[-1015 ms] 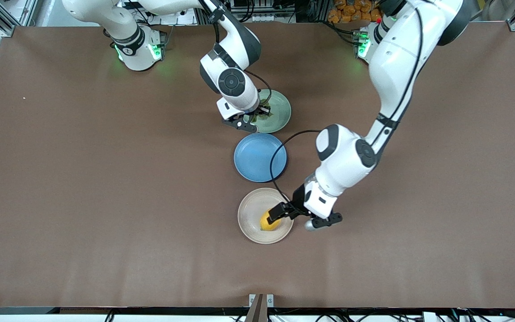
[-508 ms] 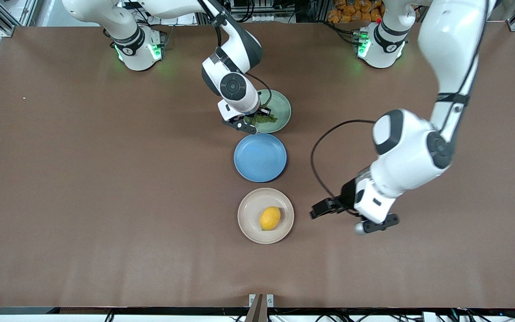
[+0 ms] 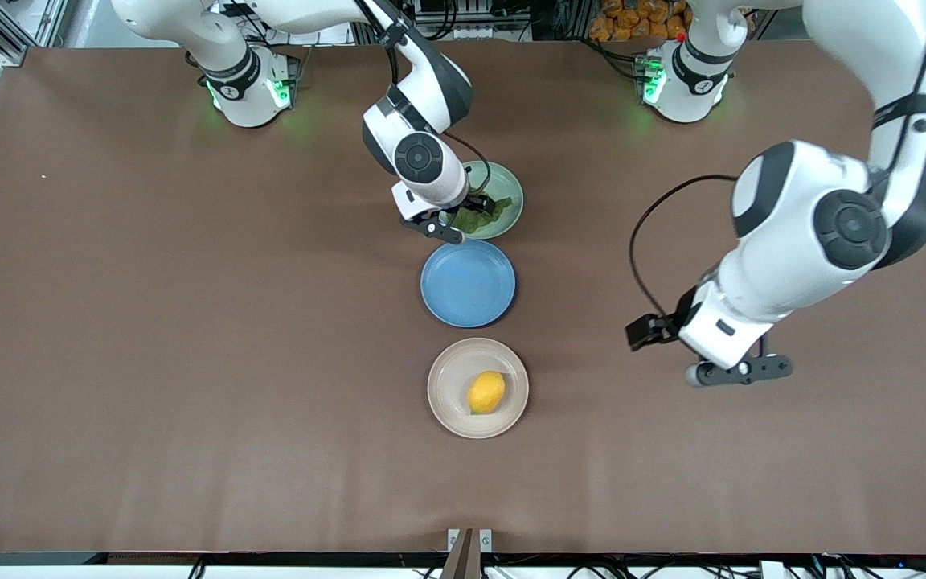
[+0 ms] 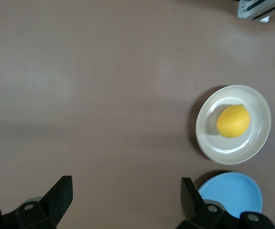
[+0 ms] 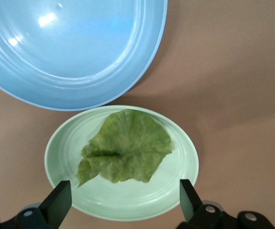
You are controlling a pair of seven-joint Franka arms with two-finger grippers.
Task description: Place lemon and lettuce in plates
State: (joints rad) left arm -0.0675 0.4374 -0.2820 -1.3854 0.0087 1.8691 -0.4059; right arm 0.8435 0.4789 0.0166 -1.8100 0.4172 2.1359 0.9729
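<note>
The lemon (image 3: 485, 392) lies on the beige-white plate (image 3: 443, 378), free of any gripper; the left wrist view also shows the lemon (image 4: 233, 120) on that plate (image 4: 208, 138). The lettuce (image 3: 479, 219) lies flat on the mint green plate (image 3: 511, 193). In the right wrist view the lettuce leaf (image 5: 127, 152) rests in the middle of the mint plate (image 5: 127, 202). My right gripper (image 3: 469, 207) hangs open and empty just over the mint plate (image 5: 124, 188). My left gripper (image 3: 656, 331) is open and empty over bare table toward the left arm's end (image 4: 126, 183).
An empty blue plate (image 3: 468, 283) sits between the two plates, in line with them; it also shows in the right wrist view (image 5: 70, 47) and the left wrist view (image 4: 232, 193). Brown tabletop spreads wide on both sides of the plates.
My left gripper let go of the lemon on the beige-white plate and swung up and away toward the left arm's end. My right gripper lifted slightly, the lettuce staying on the mint plate.
</note>
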